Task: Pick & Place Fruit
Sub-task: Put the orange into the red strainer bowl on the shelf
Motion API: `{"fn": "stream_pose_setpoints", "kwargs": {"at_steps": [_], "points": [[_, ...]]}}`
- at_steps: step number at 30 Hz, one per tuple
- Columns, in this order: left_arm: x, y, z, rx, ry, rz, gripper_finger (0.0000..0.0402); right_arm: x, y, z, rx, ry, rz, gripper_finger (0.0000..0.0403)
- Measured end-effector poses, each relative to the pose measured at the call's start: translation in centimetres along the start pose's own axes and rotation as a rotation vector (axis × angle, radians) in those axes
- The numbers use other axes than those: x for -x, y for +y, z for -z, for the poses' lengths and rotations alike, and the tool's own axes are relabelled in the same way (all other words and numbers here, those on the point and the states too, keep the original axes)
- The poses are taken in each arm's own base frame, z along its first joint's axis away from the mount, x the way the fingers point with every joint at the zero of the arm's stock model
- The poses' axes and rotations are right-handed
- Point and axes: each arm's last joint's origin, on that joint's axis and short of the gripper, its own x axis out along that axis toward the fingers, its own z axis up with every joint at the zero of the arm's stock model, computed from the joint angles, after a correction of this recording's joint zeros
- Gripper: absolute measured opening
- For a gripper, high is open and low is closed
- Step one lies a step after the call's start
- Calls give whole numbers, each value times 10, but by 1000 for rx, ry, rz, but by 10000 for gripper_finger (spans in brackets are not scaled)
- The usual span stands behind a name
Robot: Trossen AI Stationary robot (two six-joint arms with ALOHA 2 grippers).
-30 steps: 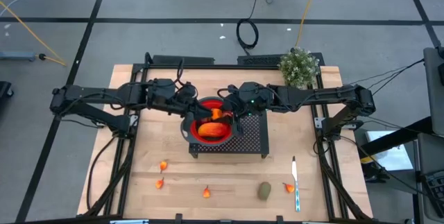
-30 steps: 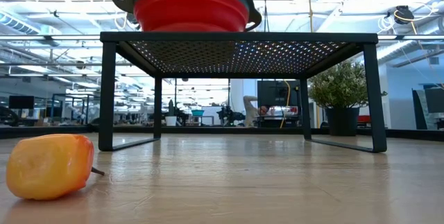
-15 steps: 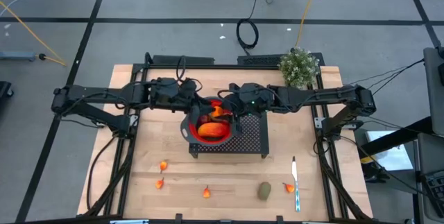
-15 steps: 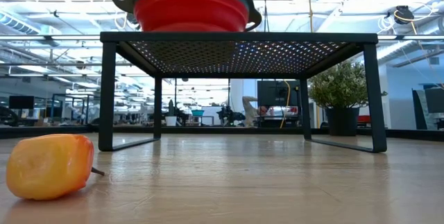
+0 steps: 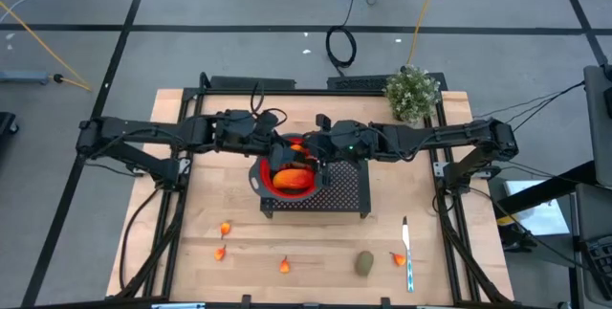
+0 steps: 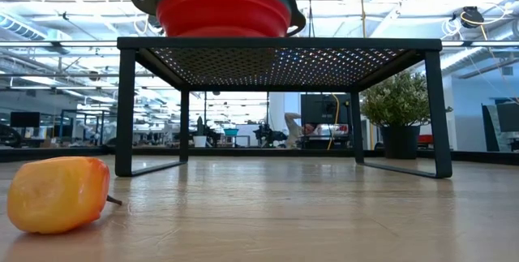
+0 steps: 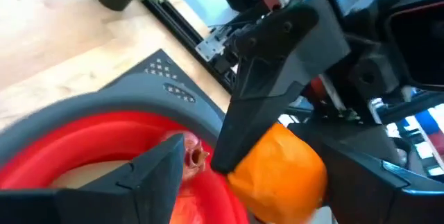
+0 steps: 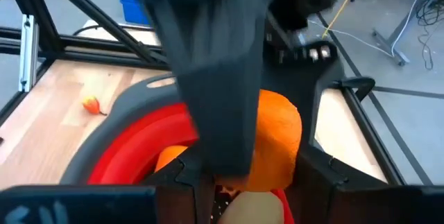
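Note:
Both grippers meet over the red bowl, which stands on the black perforated stand. My right gripper is shut on a round orange fruit. My left gripper is open; one of its fingers stands right in front of that fruit. A long orange piece and a dark red piece lie in the bowl. Small orange bits and a brownish-green oval lie on the near part of the table. My right gripper pinches the round orange fruit by two opposite sides between its two fingers. The fingers come from the table's right, slanting a little down. The fruit is lifted clear, over the bowl's far rim. My left gripper: whether its finger touches the fruit, I cannot tell.
A silver utensil with a light-blue handle lies at the near right. A potted plant stands at the far right corner. A yellow-orange piece lies close to the low camera. The stand's legs rise from the table.
My left gripper has moved a little toward the table's right, closer to my right gripper, rolled about its own axis and opened. The orange fruit stays between the right gripper's fingers over the bowl.

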Motion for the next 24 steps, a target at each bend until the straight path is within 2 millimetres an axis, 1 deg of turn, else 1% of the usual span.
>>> {"fn": "stream_pose_setpoints", "kwargs": {"at_steps": [4,7,12,19,21,24], "points": [[-8,0,0,42,-3,23,299,0,0,0,-8,4,21,128],[-8,1,0,49,-3,19,285,0,-1,1,-6,20,43,128],[-6,-1,-1,48,-13,23,241,0,1,1,-5,19,40,128],[-5,-1,-1,52,-12,23,162,0,3,2,7,25,36,128],[-5,-1,0,50,-11,21,149,0,4,2,7,25,35,132],[-5,-1,0,42,-2,24,145,0,4,2,-1,26,30,144]]}}
